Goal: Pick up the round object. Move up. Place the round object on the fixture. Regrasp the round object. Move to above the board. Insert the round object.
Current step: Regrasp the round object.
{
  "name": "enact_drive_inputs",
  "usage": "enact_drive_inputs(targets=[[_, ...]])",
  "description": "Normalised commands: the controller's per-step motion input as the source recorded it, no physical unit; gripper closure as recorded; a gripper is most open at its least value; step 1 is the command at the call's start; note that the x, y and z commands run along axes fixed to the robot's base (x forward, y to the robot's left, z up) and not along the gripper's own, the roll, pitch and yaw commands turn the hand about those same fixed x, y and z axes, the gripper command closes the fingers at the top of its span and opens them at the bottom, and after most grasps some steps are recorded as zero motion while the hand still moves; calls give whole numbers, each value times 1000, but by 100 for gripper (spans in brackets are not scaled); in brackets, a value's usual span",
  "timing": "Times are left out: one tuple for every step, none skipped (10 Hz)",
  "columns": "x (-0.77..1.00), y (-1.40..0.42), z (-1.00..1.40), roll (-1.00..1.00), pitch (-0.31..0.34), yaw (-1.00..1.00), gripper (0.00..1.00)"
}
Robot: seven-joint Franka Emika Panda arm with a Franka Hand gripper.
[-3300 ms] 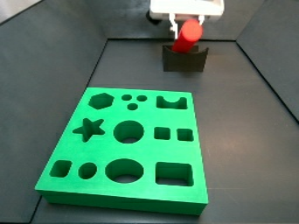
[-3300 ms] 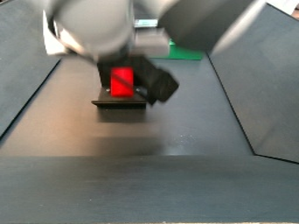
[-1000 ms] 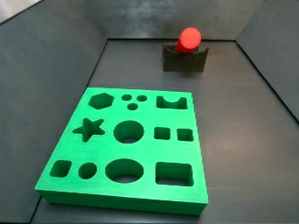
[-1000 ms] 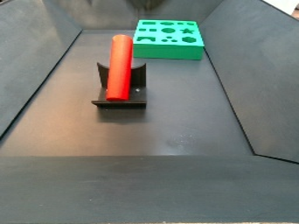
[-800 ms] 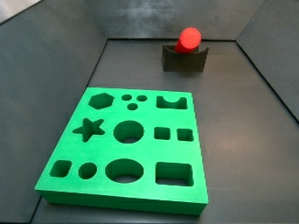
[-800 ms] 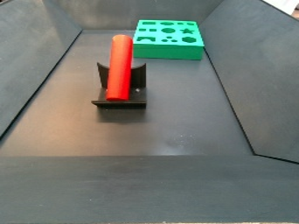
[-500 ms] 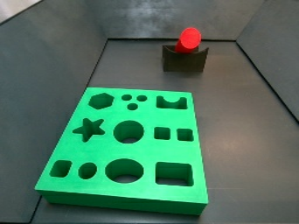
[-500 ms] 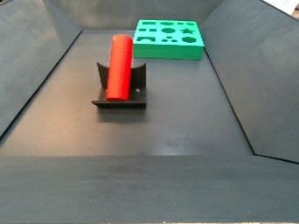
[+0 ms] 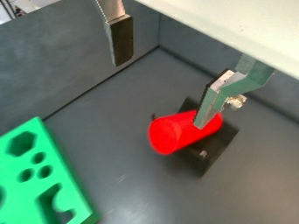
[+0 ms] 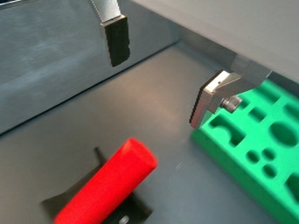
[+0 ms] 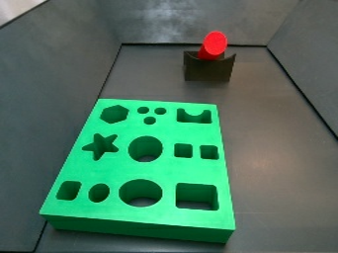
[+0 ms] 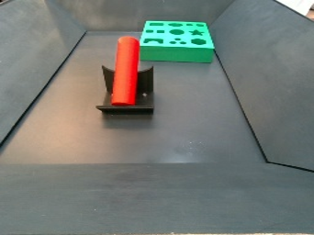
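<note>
The red cylinder peg [image 12: 124, 69] is lying tilted in the notch of the fixture [image 12: 128, 100], apart from the green board [image 11: 142, 168]. The tool [image 9: 166, 73] is hovering above the peg in both wrist views, fingers [image 10: 115, 41] spread wide, holding nothing.

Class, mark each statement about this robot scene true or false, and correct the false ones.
1. The round object rests on the fixture. True.
2. The gripper is shut on the round object. False: in both wrist views its fingers stand wide apart above the peg, holding nothing.
3. The board lies flat on the floor, apart from the fixture. True.
4. The round object sits in the board's star hole. False: it is in the fixture's notch, and every visible hole is empty.
5. The gripper shows in both side views. False: neither side view shows it.
</note>
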Motion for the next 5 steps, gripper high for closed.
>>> enact_drive_inputs(targets=[[29,-22,8,1000,51,26,0],[38,-26,1,1000,55,27,0],[56,-27,-10,1000,65,30,0],[70,-33,-15,1000,75,33,0],[88,-35,-20,1000,90,39,0]])
